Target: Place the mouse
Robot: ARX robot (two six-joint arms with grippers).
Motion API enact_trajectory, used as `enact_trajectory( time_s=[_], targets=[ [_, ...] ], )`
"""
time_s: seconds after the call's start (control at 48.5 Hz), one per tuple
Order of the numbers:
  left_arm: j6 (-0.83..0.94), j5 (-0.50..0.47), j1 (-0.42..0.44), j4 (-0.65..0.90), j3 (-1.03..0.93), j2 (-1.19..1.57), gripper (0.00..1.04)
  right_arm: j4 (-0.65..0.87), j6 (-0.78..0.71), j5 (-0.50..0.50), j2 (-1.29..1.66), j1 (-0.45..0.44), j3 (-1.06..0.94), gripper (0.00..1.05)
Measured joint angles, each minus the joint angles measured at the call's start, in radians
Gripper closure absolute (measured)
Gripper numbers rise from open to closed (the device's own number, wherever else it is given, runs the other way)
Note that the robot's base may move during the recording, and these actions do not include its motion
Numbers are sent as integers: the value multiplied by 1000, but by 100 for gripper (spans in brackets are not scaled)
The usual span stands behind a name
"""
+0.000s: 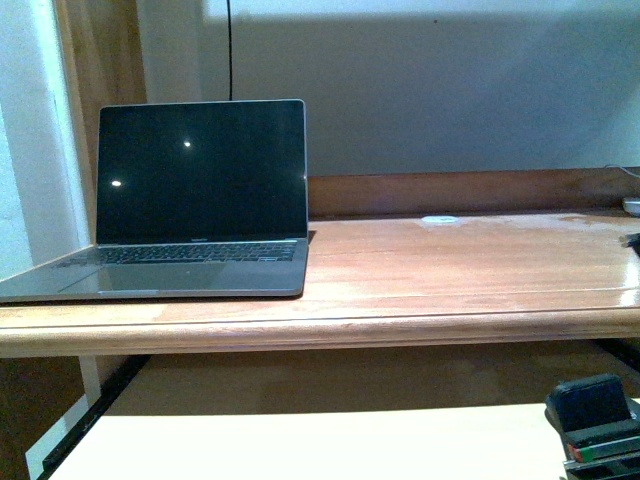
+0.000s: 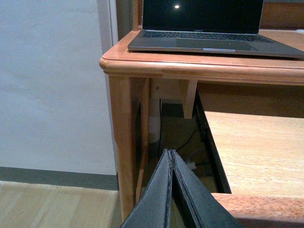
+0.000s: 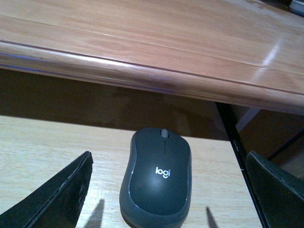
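Right wrist view, lower centre: mouse [image 3: 156, 183] flat on pale pull-out shelf [image 3: 42, 142] below worktop [image 3: 142, 42] edge, between wide-spread fingers of right tool [image 3: 168, 156], untouched. Left tool [image 2: 171, 190] pressed closed, empty, lower centre of left wrist view. Step judged: pre-grasp. Next move probably calls for: advance, centre on mouse flanks, close gently, lift clear of worktop lip, presumably set down beside laptop [image 1: 200, 200].

Laptop [image 1: 200, 200] left on desk [image 1: 450, 270]; mouse [image 3: 156, 183] on tray [image 3: 38, 142] below.
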Motion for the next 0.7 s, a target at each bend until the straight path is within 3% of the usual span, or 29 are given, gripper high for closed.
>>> enact_trajectory(
  time_s=[0.124, 0.474, 0.701],
  targets=[
    [-1, 0, 0, 0, 0, 0, 101, 8, -2, 0, 52, 4, 18, 7],
    [0, 0, 0, 0, 0, 0, 50, -55, 31, -3, 139, -4, 77, 7],
    [0, 0, 0, 0, 0, 0, 10, -94, 61, -17, 202, -21, 125, 7]
  ],
)
